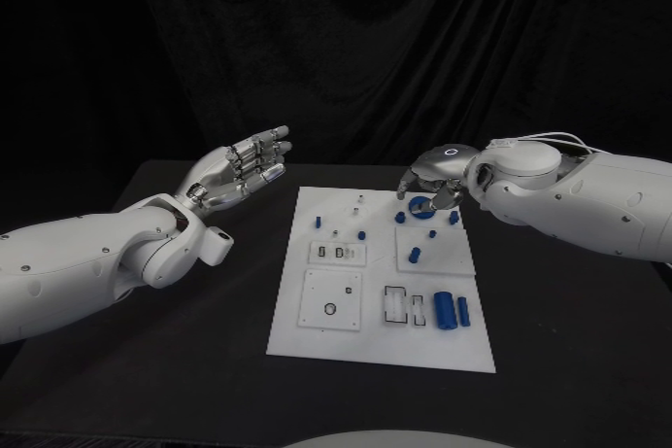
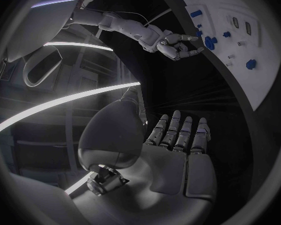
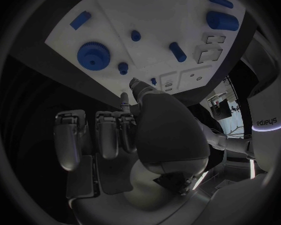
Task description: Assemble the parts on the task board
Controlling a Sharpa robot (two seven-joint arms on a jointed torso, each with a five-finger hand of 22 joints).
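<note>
The task board (image 1: 357,341) lies in the middle of the black counter (image 1: 183,370), its long sides running from the near edge toward the far edge. Small blue parts are scattered over it: a blue gear (image 1: 419,206) near the board's far right corner, a few short pegs (image 1: 319,221) across the far half, and two blue cylinders (image 1: 446,310) lying side by side toward the near right corner, just beside some empty rectangular slots.

The right hand (image 1: 434,181) hangs over the far right corner of the board, above the gear, its fingers (image 3: 107,135) curled downward with nothing between them as far as the right wrist view shows (whether a fingertip touches the gear cannot be told). The left hand (image 1: 241,169) is raised off the counter beyond the board's left edge, palm sideways and fingers spread, holding nothing.

Judging by looks, these parts are hard moulded plastic: light, stiff, not fragile, but smooth enough to slip or roll. The gear seems best pinched across its toothed rim, where the teeth give purchase, and lowered flat so its bore meets its post squarely. The cylinders would likely roll if nudged, so a pinch across the middle of the barrel suits them. The pegs are tiny; they call for a fingertip pinch from above, with care not to knock neighbours.
</note>
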